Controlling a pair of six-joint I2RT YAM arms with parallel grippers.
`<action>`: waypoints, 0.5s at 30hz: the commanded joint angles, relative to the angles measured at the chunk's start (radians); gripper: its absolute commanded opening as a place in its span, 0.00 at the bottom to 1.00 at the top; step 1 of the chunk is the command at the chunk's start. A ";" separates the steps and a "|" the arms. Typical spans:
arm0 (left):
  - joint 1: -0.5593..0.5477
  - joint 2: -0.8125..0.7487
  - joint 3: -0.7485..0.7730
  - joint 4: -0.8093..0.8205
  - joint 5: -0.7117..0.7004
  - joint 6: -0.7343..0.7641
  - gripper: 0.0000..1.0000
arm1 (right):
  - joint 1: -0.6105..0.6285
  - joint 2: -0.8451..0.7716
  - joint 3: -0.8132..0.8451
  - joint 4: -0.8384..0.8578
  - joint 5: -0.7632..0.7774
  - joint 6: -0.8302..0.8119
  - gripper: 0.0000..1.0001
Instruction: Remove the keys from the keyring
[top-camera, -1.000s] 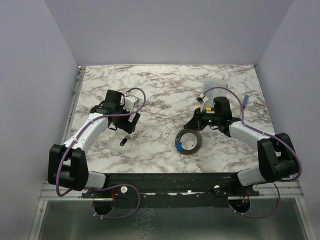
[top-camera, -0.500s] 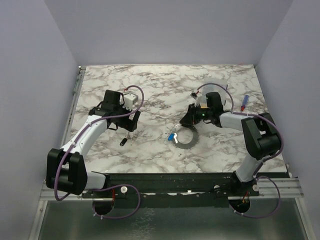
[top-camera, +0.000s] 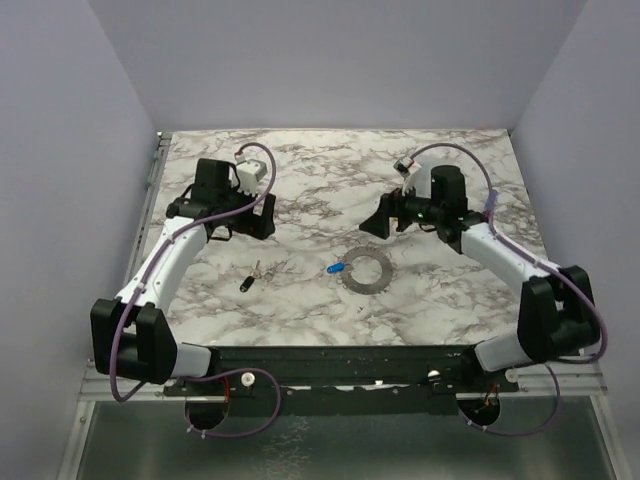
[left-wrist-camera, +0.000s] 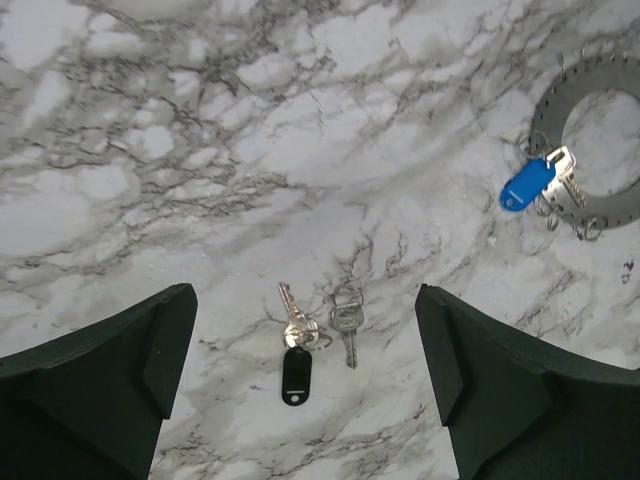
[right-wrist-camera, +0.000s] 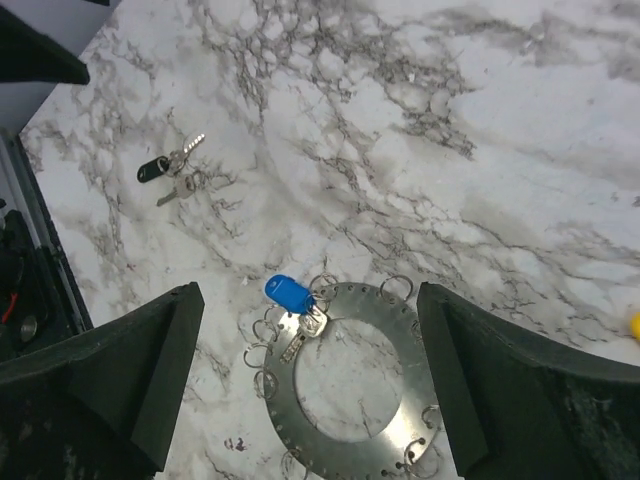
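The keyring (top-camera: 366, 271), a flat grey metal ring with a wide hole, lies flat on the marble. A blue-headed key (top-camera: 335, 269) hangs on its left rim by a small split ring. In the right wrist view the keyring (right-wrist-camera: 411, 406) and the blue key (right-wrist-camera: 290, 292) lie below my open right gripper (right-wrist-camera: 310, 300). That gripper (top-camera: 385, 222) hovers just behind the ring, touching nothing. A black-tagged key (left-wrist-camera: 296, 372) and a bare silver key (left-wrist-camera: 347, 325) lie loose on the table under my open left gripper (left-wrist-camera: 305, 300). From above they (top-camera: 256, 275) lie in front of it (top-camera: 262, 218).
Several empty small split rings dot the keyring's rim (right-wrist-camera: 262, 340). A bit of something yellow (right-wrist-camera: 635, 325) shows at the right edge of the right wrist view. A metal rail (top-camera: 150, 200) runs along the table's left side, with walls all around.
The right gripper has opened, let go of the keyring and pulled up and back. The ring now lies flat. The left gripper has drawn back.
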 joint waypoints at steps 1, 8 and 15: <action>0.070 0.045 0.132 -0.011 0.048 -0.047 0.99 | -0.029 -0.156 0.027 -0.145 0.078 -0.086 1.00; 0.235 0.145 0.288 -0.019 0.032 -0.036 0.99 | -0.216 -0.279 0.047 -0.252 0.077 -0.102 1.00; 0.347 0.183 0.317 0.012 -0.014 -0.017 0.99 | -0.529 -0.214 0.081 -0.307 -0.007 -0.188 1.00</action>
